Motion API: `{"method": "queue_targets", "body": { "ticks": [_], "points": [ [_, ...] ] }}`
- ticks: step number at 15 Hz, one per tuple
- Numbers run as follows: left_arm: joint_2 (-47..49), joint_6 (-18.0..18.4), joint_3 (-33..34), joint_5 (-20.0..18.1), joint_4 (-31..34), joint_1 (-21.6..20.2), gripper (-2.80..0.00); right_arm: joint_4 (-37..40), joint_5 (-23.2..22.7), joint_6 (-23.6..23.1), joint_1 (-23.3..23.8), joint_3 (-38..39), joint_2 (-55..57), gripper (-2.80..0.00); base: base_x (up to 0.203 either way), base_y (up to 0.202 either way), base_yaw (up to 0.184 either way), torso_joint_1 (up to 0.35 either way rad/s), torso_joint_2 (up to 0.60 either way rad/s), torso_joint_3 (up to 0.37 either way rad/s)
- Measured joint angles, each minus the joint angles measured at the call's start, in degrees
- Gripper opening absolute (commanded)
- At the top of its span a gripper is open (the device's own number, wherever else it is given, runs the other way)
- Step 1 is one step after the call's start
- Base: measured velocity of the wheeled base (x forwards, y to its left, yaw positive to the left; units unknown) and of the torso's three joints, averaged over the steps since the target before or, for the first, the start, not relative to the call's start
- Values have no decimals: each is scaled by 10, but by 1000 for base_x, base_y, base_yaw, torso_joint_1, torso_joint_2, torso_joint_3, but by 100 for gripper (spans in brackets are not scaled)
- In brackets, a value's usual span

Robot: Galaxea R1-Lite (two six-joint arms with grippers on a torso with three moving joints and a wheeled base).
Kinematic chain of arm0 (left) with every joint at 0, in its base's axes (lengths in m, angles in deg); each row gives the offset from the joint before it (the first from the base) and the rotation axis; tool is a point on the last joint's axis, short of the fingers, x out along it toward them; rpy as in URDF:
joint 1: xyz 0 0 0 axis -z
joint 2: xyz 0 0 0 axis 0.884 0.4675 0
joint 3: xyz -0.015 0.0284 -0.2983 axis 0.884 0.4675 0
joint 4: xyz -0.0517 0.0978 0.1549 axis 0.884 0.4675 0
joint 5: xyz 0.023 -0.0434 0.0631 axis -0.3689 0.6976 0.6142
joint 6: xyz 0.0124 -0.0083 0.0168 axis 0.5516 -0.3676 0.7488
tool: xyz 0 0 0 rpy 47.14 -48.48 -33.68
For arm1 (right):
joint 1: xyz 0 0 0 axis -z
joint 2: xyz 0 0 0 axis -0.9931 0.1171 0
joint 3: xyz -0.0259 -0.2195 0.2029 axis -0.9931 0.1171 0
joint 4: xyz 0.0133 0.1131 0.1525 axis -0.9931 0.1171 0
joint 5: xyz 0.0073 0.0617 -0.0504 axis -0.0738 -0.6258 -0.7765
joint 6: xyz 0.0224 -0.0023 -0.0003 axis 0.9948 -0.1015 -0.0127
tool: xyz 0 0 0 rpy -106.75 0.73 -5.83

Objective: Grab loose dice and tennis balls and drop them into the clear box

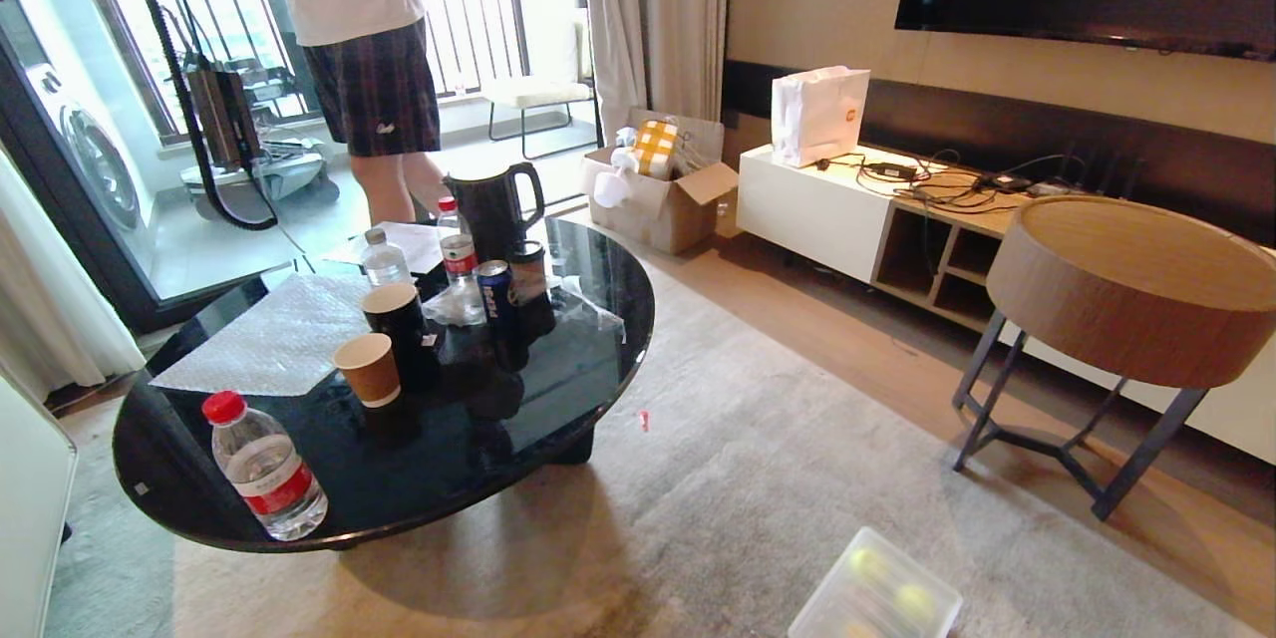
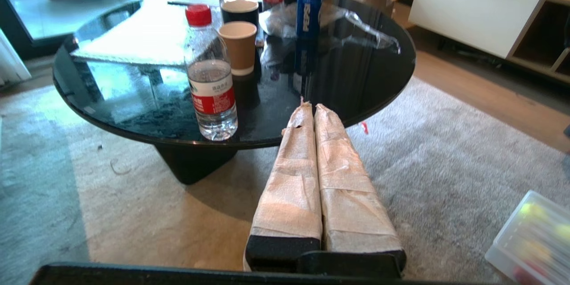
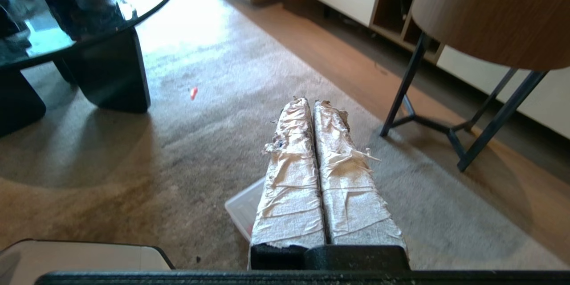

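The clear box (image 1: 823,600) sits on the grey carpet at the bottom right of the head view. Two tennis balls (image 1: 869,563) (image 1: 914,601) show inside it as blurred yellow-green shapes. In the left wrist view the clear box (image 2: 505,242) lies off to one side, with yellow blurs and a red blur (image 2: 523,274) in it; I cannot tell whether that is one of the dice. My left gripper (image 2: 311,106) is shut and empty, pointing at the black table's edge. My right gripper (image 3: 311,101) is shut and empty, above a corner of the clear box (image 3: 242,207). Neither arm shows in the head view.
A round black glass table (image 1: 583,374) at the left carries bottles, paper cups, a can and a kettle. A person (image 1: 364,40) stands behind it. A round wooden side table (image 1: 1136,284) stands at the right, before a white cabinet (image 1: 812,209). A small red scrap (image 1: 644,419) lies on the carpet.
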Motion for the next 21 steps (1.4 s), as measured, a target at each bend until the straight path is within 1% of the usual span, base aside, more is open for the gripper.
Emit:
{"method": "queue_targets", "body": {
  "ticks": [4,11,21],
  "points": [
    [0,1,0,0,1,0,-280,0,0,0,0,0,0,-280,0,0,0,1,3,118],
    [0,1,0,-1,1,0,-280,-1,0,0,0,0,0,-280,-1,0,10,0,0,0],
    [0,1,0,-1,1,0,-280,-1,0,0,0,0,0,-280,-1,-8,160,2,2,2]
  ]
}}
